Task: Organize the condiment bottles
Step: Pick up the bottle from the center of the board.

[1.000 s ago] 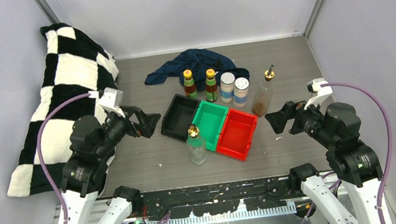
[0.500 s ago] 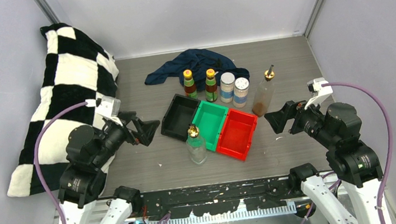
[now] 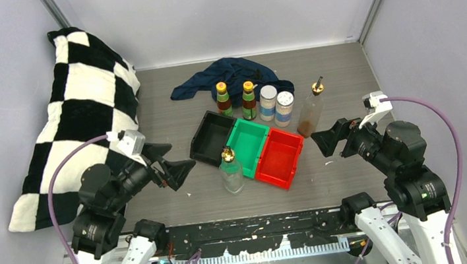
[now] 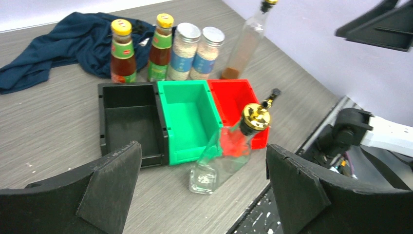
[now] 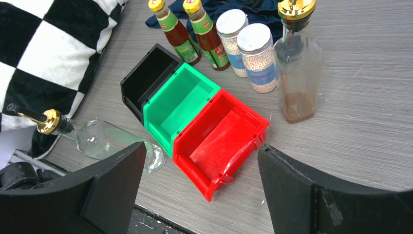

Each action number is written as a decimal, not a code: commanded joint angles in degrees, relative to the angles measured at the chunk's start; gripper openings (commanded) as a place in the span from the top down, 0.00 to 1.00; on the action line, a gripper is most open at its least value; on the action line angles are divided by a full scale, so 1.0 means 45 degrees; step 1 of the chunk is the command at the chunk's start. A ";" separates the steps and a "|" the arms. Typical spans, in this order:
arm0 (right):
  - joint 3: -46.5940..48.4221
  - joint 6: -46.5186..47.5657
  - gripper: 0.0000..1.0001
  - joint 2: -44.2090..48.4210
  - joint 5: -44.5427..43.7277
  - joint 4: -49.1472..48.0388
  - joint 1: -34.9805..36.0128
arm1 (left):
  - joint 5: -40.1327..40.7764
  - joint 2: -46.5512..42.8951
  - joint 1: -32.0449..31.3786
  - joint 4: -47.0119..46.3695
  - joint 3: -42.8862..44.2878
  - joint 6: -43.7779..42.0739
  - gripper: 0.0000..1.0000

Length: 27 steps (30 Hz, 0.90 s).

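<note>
both arms raised and angled inward, left gripper point(image 3: 176, 164) and right gripper point(image 3: 326, 138) with fingers spread apart, facing one clear glass gold-topped bottle point(image 3: 231, 172) upright just before the green plastic bin point(image 3: 245, 145), five more bottles point(image 3: 268, 103) lined behind.

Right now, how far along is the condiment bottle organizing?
Done: nothing visible; the black bin, green bin and red bin are empty. In hand: nothing; the left gripper is open, facing the clear glass bottle before the green bin, and the right gripper is open near the glass bottle with brown liquid. Left: all six bottles, including the two yellow-capped sauce bottles and two white-capped jars behind the bins.
</note>
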State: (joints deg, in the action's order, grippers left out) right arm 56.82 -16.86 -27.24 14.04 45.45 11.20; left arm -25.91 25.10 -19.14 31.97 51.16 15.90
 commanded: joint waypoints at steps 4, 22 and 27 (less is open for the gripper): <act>-0.0046 -0.0112 0.09 0.0251 0.0236 -0.0646 0.0081 | -0.2513 -0.0668 -0.0067 -0.0655 -0.0417 0.0264 0.01; -0.0013 -0.0753 0.10 -0.0274 0.0793 -0.1812 0.0066 | -0.1800 -0.0627 -0.0064 -0.1382 -0.0806 0.0551 0.03; 0.0225 -0.0304 0.11 -0.0699 0.3118 -0.1106 0.0069 | 0.1341 0.0034 -0.0064 -0.1426 0.0273 0.0353 0.03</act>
State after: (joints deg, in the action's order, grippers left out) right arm 56.34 -19.57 -28.47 19.16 40.47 11.20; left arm -31.07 23.42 -19.25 27.55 47.48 18.85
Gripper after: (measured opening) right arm 0.889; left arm 0.973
